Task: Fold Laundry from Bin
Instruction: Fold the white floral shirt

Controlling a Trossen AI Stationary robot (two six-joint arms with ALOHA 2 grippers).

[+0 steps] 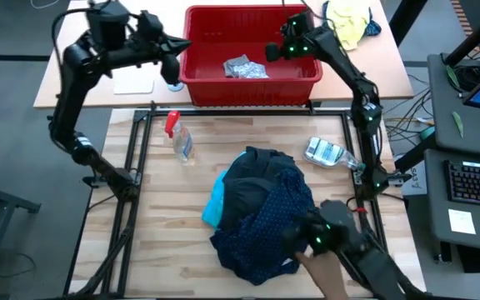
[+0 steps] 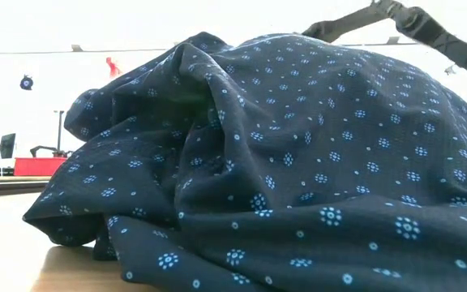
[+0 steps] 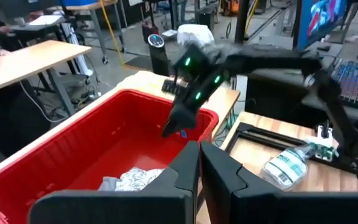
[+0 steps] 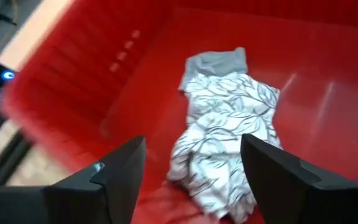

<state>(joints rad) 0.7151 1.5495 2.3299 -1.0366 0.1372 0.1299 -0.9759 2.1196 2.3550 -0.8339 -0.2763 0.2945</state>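
Navy dotted laundry lies heaped on the desk. Right end effector hangs wide open, empty, over a patterned garment in the bin; left end effector is shut. Descending off-centre probably pinches only a fold, letting it slip.

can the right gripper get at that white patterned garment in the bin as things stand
Probably yes: the right gripper hangs open just above the white patterned garment, which lies against a grey cloth on the red bin floor.
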